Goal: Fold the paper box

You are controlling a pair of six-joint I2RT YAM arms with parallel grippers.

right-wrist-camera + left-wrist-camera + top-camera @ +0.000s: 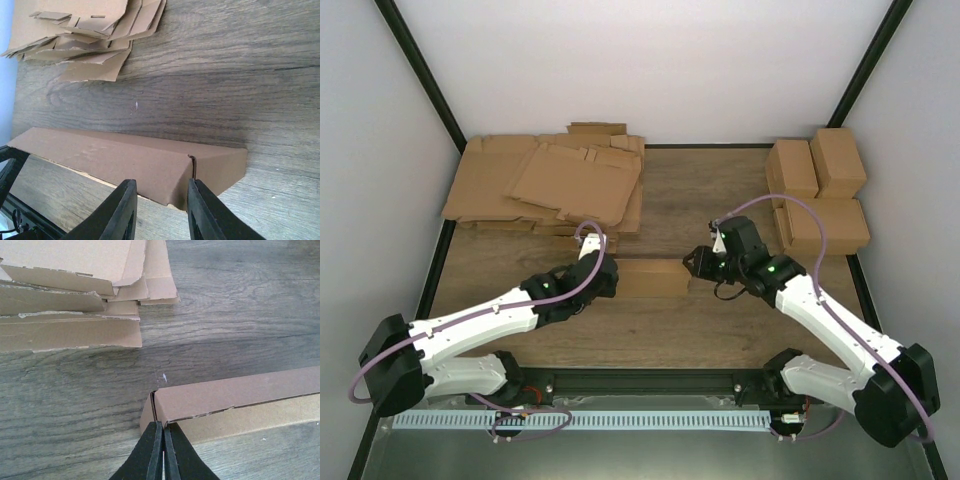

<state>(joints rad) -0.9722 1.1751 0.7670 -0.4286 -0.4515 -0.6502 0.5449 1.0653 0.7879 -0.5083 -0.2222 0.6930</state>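
Progress: roughly mid-task, I'd say. The paper box [650,278] lies on the worktop [710,195], and the flat sheets and finished boxes are on it too. Its long panels are creased up into a low, slanted tube that is not squared. The left end shows a loose flap at the seam. The right end shows a slanted face with a short slit, and I can't tell whether it's tucked. By my read, what's left is squaring the body and closing both ends.

Left claw [612,272]: at the box's left end, clenched, tips on the end seam. I can't tell whether a thin edge is pinched between them. The arm is stretched low across the worktop.

Right claw [694,262]: at the box's right end, released, jaws apart and straddling the top ridge. No clear contact. The wrist is angled down and the elbow is out to the right.

The stack of flat sheets [545,180] sits beyond the box to its left. The finished boxes [817,190] sit beyond it to its right.
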